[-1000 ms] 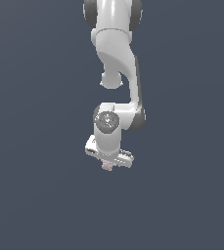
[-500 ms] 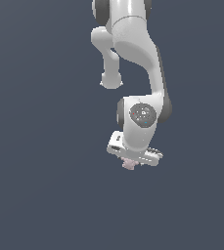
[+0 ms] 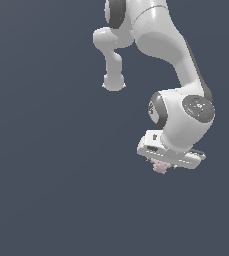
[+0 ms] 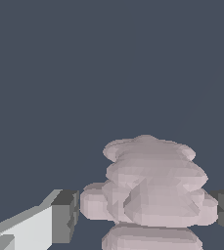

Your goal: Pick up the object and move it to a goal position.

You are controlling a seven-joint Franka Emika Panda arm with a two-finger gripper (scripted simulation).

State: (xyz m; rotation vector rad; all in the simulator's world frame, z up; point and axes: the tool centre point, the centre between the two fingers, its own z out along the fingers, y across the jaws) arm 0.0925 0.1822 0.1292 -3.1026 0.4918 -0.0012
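Observation:
The object [image 3: 160, 167] is a tiny pale pink lumpy figurine that pokes out just below the white hand of my arm in the exterior view. My gripper [image 3: 162, 167] is shut on it, its fingers mostly hidden behind the hand's body. In the wrist view the object [image 4: 150, 193] fills the space between the two dark finger pads [image 4: 65, 215], touching both sides, and my gripper [image 4: 147, 215] holds it off the surface.
A plain dark blue-grey surface fills the background in both views. The white arm [image 3: 158, 45] reaches down from the upper edge of the exterior view.
The arm has swung toward the exterior view's right, carrying the pink object along in the closed fingers. The wrist has also turned.

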